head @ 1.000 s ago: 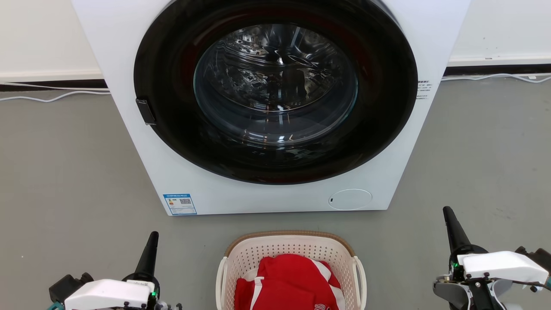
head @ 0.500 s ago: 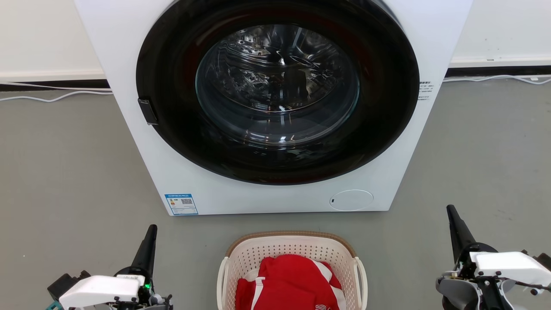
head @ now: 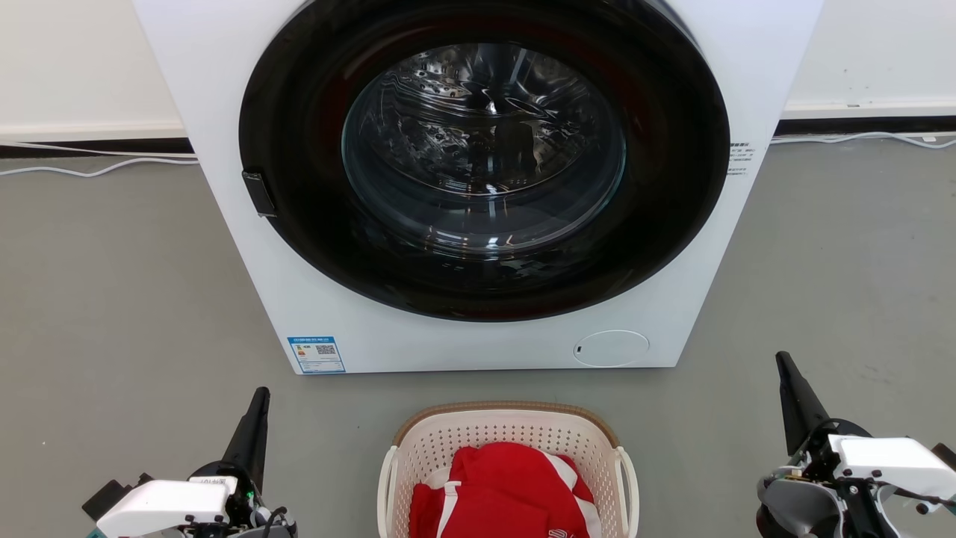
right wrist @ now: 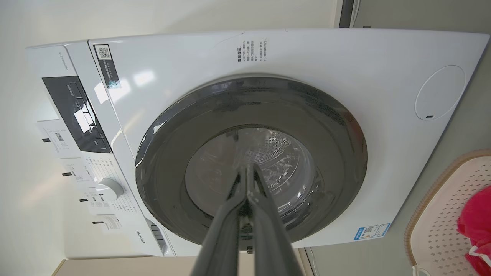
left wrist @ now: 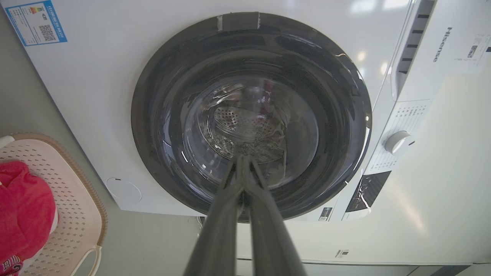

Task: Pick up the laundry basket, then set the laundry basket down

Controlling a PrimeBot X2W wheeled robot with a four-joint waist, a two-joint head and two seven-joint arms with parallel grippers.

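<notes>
Both claws staying nearly in place since a second ago: left claw [head: 258, 407] on left, right claw [head: 788, 373] on right, each keeping its gap from laundry basket [head: 441, 444]. Both claws staying clenched, fingers pressed together, gripping nothing, pointing toward washer [head: 448, 351]. Laundry basket sitting upright on grey floor [head: 112, 299], between claws, well apart from both, just before washer front. Washer standing by floor's far edge at wall. Red garment [head: 500, 486] lying inside laundry basket, side handles untouched
</notes>
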